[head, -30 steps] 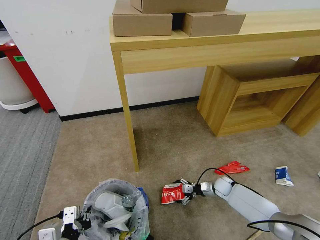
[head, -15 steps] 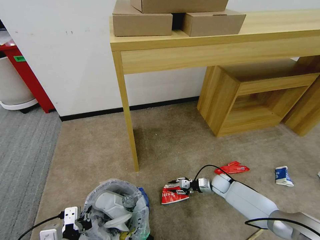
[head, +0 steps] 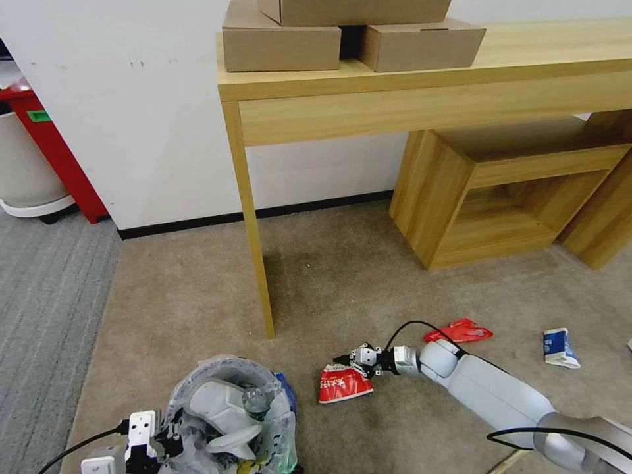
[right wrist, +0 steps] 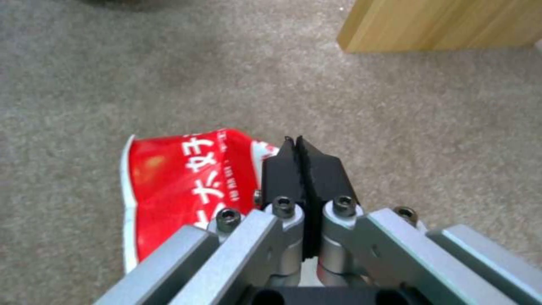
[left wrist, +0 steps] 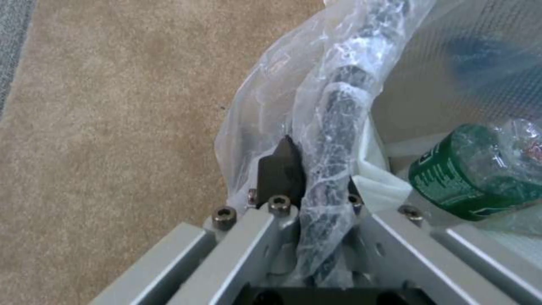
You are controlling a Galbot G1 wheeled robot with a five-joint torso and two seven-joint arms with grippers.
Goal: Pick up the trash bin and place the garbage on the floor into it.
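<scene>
The trash bin (head: 276,421), lined with a crinkly plastic bag, sits at my lower left with a white slipper (head: 220,401) and a green-label bottle (left wrist: 468,178) inside. My left gripper (head: 157,444) is shut on its bag-covered rim (left wrist: 338,110). On the carpet beside the bin lies the crushed red-white cup (head: 343,384). My right gripper (head: 352,361) hovers at the cup's far edge. In the right wrist view this gripper (right wrist: 299,148) has its pads pressed together with nothing seen between them, and the cup (right wrist: 181,178) lies against the side of one finger.
A red wrapper (head: 459,331) and a blue-white carton (head: 559,347) lie on the carpet to the right. A wooden desk leg (head: 253,250) stands just beyond the bin. Cardboard boxes (head: 283,43) sit on the desk, a wooden cubby (head: 500,197) under it.
My right gripper has lifted a little and drawn toward the cup's far edge. The cup stays on the carpet, slightly reshaped. The left gripper and bin have barely shifted.
</scene>
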